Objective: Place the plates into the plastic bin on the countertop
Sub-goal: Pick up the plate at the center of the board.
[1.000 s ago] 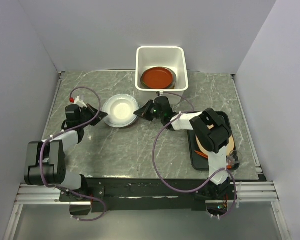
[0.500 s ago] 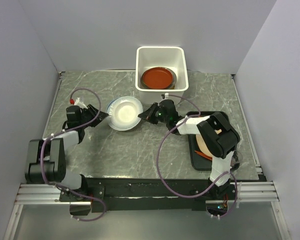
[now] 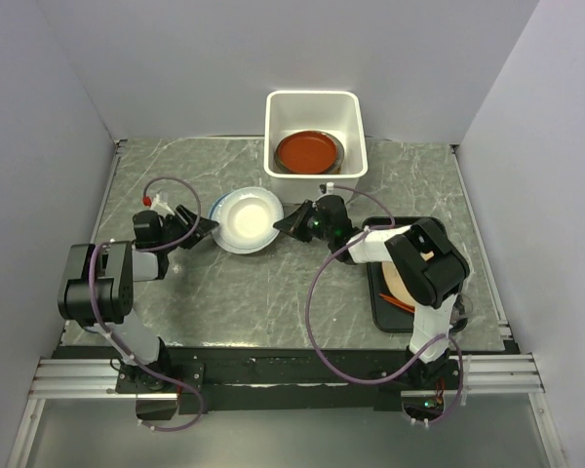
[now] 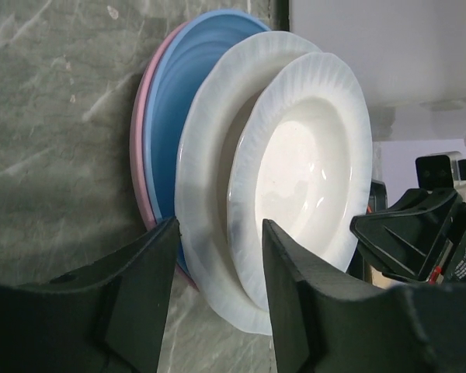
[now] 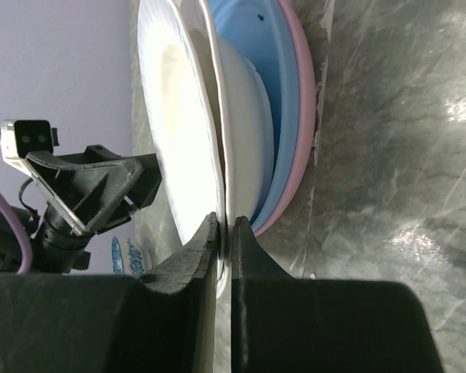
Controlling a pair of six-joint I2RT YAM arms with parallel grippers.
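Note:
A stack of plates lies on the countertop [image 3: 253, 292]: two white plates [image 3: 248, 216] on top, then a pale blue plate [image 4: 182, 101], then a pink plate [image 4: 138, 148]. My right gripper [image 3: 291, 223] is shut on the right rims of both white plates [image 5: 179, 116], which tilt up off the blue one [image 5: 286, 85]. Just off the stack's left edge, my left gripper [image 4: 217, 287] stands open, its fingers [image 4: 144, 291] on either side of the white rims without touching them. Behind the stack, the plastic bin [image 3: 312, 95] holds a red-brown plate [image 3: 306, 151].
A black tray [image 3: 378, 292] at the right carries a tan plate [image 3: 396, 284], mostly covered by my right arm. The bin's front wall [image 3: 314, 174] stands close behind the right gripper. Grey walls enclose the counter on three sides.
My left gripper has opened and let go of the plates' left edge. The stack has slid a little to the right with the right gripper, which stays shut on the white rims.

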